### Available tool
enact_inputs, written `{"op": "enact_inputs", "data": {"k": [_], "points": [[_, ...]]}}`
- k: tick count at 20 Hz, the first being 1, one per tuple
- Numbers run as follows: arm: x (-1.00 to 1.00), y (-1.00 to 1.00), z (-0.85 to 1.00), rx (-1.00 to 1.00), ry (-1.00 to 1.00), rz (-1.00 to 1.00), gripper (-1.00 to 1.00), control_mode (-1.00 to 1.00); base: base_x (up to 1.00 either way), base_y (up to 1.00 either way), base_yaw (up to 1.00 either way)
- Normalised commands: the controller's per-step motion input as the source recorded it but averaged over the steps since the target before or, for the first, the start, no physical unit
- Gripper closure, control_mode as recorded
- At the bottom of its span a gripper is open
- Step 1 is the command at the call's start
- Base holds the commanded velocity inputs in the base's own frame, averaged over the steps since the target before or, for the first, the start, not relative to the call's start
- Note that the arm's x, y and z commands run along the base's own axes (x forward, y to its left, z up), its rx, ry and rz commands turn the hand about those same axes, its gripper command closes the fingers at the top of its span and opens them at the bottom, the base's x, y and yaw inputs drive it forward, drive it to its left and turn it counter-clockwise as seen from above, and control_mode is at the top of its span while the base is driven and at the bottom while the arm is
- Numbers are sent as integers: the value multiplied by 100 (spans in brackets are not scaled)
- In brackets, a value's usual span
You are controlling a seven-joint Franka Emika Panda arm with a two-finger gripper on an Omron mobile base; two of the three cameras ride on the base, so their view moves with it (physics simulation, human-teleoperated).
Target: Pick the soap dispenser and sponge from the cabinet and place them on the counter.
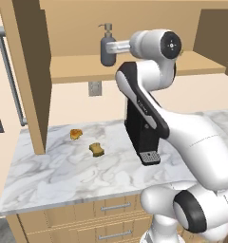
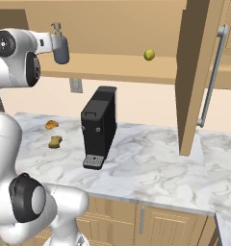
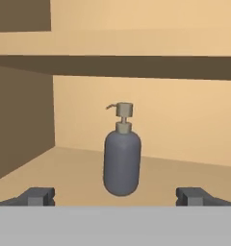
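I am reaching into the open cabinet [image 1: 30,71] with my claw [image 3: 115,197] spread as wide as it goes, its two tips flanking empty air and gripping nothing. Straight ahead of the claw, centred between the tips and not yet touched, the soap dispenser [image 3: 121,161] is standing upright on the cabinet floor, its thin pump nozzle pointing off to one side. It looks rigid, smooth and rounded, probably light but liable to slip or topple, so I am judging the mid-body, below the shoulder, the safest place to close, never the slender pump. Well below the claw and nearer my base, the sponge [image 1: 97,149] is lying on the marble surface [image 1: 63,180], soft and light by its look.
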Motion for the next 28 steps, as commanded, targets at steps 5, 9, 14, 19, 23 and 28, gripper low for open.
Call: {"op": "enact_inputs", "data": {"k": [5, 9, 14, 19, 23, 28], "points": [[17, 0, 20, 0, 5, -1, -100, -100, 0, 0, 0], [12, 0, 10, 0, 10, 0, -100, -100, 0, 0, 0], [9, 0, 0, 0, 16, 0, -100, -100, 0, 0, 0], [5, 0, 0, 0, 11, 0, -100, -100, 0, 0, 0], [0, 0, 0, 0, 0, 0, -100, -100, 0, 0, 0], [3, 0, 0, 0, 0, 0, -100, -100, 0, 0, 0]]}}
